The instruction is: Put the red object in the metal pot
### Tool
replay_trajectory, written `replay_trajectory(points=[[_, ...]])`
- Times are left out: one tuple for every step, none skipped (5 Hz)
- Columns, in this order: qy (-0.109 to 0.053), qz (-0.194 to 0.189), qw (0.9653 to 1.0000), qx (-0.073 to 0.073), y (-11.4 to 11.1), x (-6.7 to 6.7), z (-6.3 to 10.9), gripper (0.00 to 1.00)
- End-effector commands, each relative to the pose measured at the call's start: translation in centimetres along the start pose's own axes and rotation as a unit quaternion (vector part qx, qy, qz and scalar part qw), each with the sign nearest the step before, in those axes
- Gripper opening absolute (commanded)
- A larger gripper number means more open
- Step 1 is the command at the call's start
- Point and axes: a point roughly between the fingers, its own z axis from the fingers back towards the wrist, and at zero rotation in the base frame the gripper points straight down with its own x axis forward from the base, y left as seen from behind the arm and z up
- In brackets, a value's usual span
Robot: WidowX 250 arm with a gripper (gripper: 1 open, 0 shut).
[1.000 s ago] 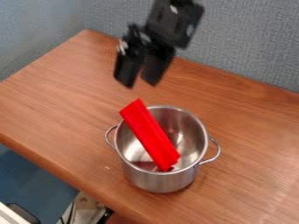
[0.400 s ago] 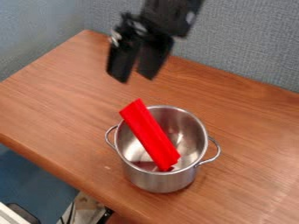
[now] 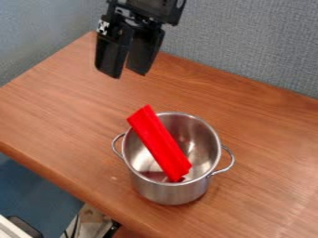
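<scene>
The red object, a long flat bar, leans tilted inside the metal pot, its lower end down in the pot and its upper end sticking out over the left rim. The shiny pot stands upright on the wooden table near the front edge. My gripper hangs well above and to the upper left of the pot, open, with nothing between its dark fingers. It is clear of both the bar and the pot.
The brown wooden table runs diagonally, its front edge close below the pot. A grey-blue wall rises behind the table at the left and back.
The gripper has moved up and to the left, away from the pot, staying open. The red object and the pot have not moved.
</scene>
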Motion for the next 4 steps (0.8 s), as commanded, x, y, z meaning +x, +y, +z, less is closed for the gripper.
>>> replay_trajectory(points=[[-0.002,0.032,0.9995,0.003,-1.2,0.7,0.2,1.0],[0.034,0.004,0.9994,0.003,-0.5,3.2,0.6,1.0],[0.065,-0.02,0.9977,0.0,0.4,4.6,0.8,1.0],[0.038,0.002,0.9993,-0.003,0.2,2.7,0.5,1.0]])
